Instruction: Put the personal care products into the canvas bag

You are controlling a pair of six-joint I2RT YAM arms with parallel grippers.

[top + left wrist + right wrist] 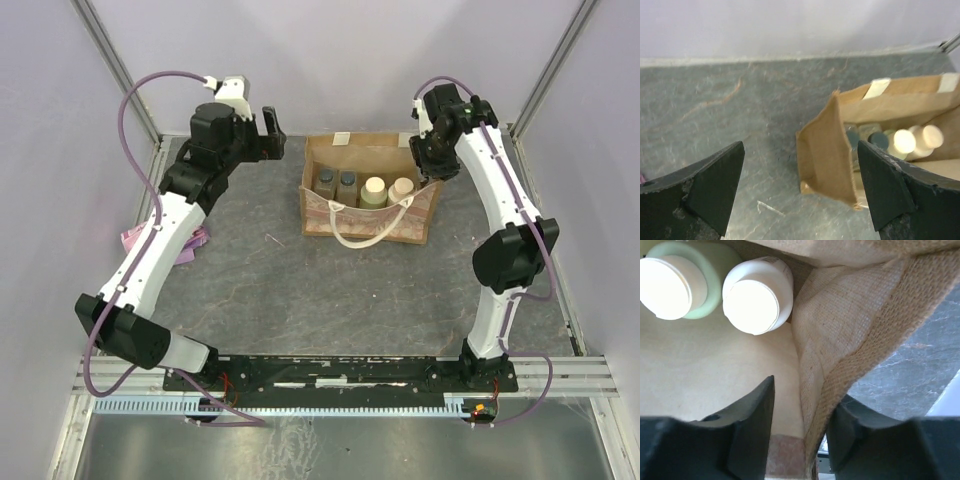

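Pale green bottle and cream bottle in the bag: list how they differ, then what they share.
The pale green bottle has a green body under a white cap; the cream bottle is all cream. The cream bottle ends the row in the canvas bag, by its side wall; the pale green bottle sits one inward. Both stand upright.

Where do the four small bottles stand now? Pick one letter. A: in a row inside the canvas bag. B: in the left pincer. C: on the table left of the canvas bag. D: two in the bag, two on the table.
A: the top view shows a dark-capped clear bottle, a second clear bottle, the pale green bottle and the cream bottle upright in a row inside the canvas bag.
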